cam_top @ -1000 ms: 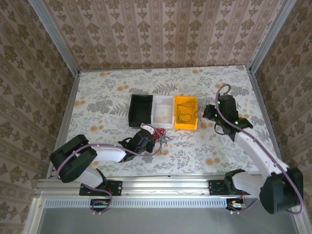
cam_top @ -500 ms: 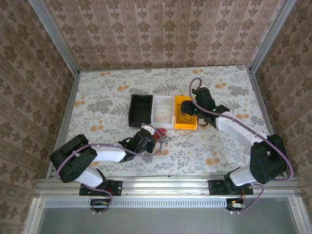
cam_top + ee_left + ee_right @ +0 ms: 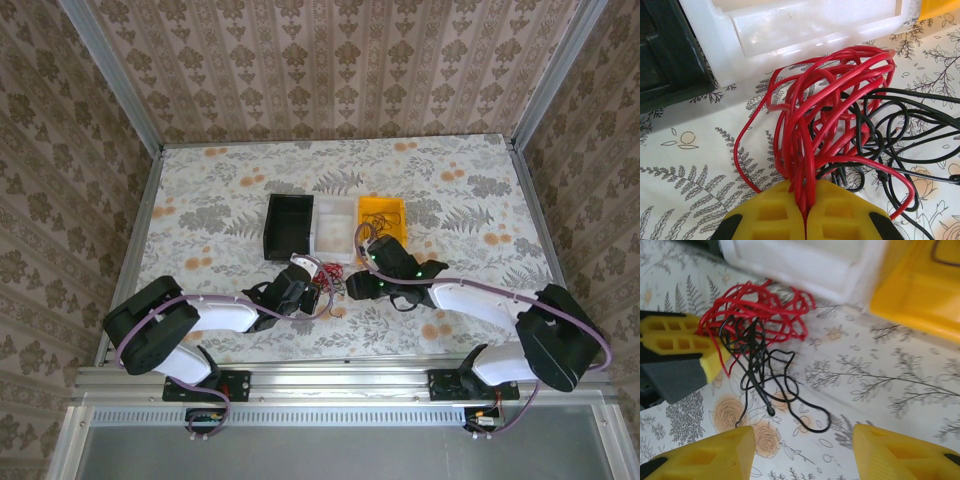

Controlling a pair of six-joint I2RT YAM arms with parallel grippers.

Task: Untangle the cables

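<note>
The cables [image 3: 830,110], red and black, are lying tangled, and the left claw [image 3: 805,212] is clenching the red ones. The right wrist view is showing the right claw [image 3: 802,450] hanging released above them.

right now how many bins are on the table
3, side by side: black bin on the left, white bin in the middle, yellow bin on the right, its near end hidden under the right arm.

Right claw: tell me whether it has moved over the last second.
Yes. The right claw has swung left and nearer, from the right side of the yellow bin to off its near-left corner, beside the cables.
</note>
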